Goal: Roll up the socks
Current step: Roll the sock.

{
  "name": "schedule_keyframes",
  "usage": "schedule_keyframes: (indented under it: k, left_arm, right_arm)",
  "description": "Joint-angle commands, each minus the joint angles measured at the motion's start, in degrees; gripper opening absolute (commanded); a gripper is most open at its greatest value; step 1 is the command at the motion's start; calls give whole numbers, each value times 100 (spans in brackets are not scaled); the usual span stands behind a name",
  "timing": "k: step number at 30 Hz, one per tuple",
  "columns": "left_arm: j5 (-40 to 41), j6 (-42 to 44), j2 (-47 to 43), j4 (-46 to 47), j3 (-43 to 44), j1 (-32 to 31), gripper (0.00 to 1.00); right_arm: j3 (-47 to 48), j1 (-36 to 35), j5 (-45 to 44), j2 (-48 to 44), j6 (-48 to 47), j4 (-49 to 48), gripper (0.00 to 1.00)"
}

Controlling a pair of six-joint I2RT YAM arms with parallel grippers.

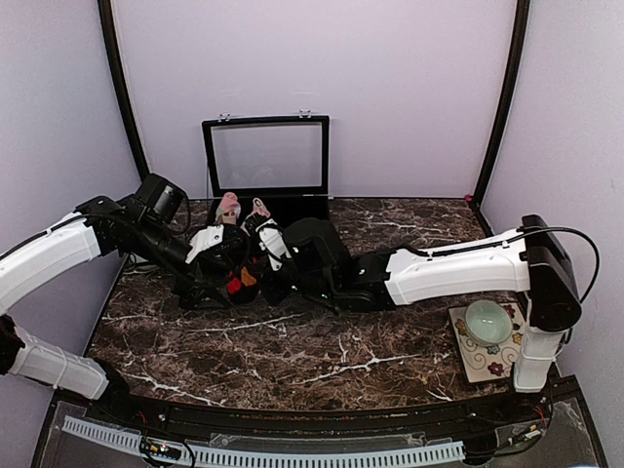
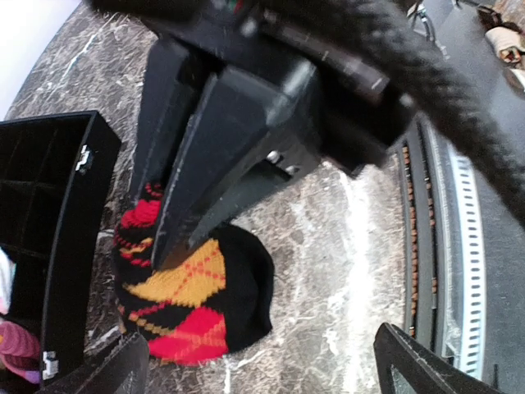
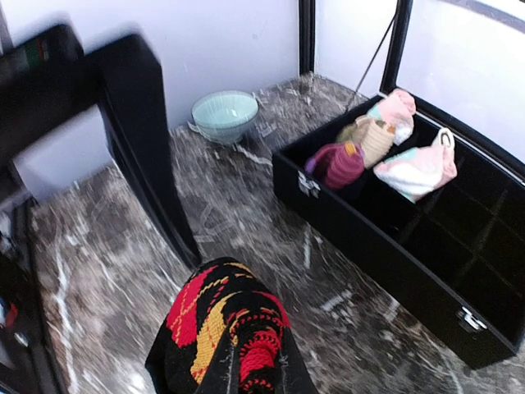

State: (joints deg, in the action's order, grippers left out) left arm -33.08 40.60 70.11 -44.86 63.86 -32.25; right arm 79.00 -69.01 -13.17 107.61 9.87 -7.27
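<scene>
The black argyle sock (image 1: 240,282) with red, orange and yellow diamonds lies bunched on the marble table in front of the black box. My right gripper (image 1: 261,276) is shut on its ribbed end (image 3: 261,355). In the left wrist view its dark fingers (image 2: 205,156) come down onto the sock (image 2: 190,305). My left gripper (image 2: 262,343) is open and empty, its jaws wide apart just above the table, straddling the sock's toe end. A pink, pale teal and white sock (image 3: 417,168) lies bundled in the box.
The open black divided box (image 3: 385,263) with raised lid (image 1: 266,156) stands at the back, holding a pink-topped tan roll (image 3: 381,123) and a magenta roll (image 3: 336,164). A pale teal bowl (image 1: 487,322) sits on a floral mat (image 1: 478,363) at the right.
</scene>
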Motion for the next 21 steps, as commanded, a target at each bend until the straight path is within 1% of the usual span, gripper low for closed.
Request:
schedule_keyframes:
  k: [1, 4, 7, 11, 15, 18, 21]
  left_arm:
    - [662, -198, -215, 690, -117, -78, 99]
    - [1139, -225, -217, 960, -189, -92, 99]
    - [1305, -114, -353, 1168, -304, -95, 98]
    - [1618, 97, -377, 1246, -481, -113, 90]
    - [1872, 304, -410, 1342, -660, -115, 83]
    - [2027, 377, -440, 1420, -716, -115, 75]
    - [2179, 383, -469, 1519, -678, -115, 59]
  right_arm:
    - [409, -46, 188, 230, 942, -485, 0]
    - [539, -50, 365, 309, 1165, -556, 0]
    - [564, -40, 438, 307, 1389, -610, 0]
    - [546, 14, 748, 294, 1782, -772, 0]
    - [570, 63, 1044, 356, 2131, -870, 0]
    - [550, 105, 1260, 386, 2342, -978, 0]
    - [676, 146, 1420, 484, 2531, -804, 0]
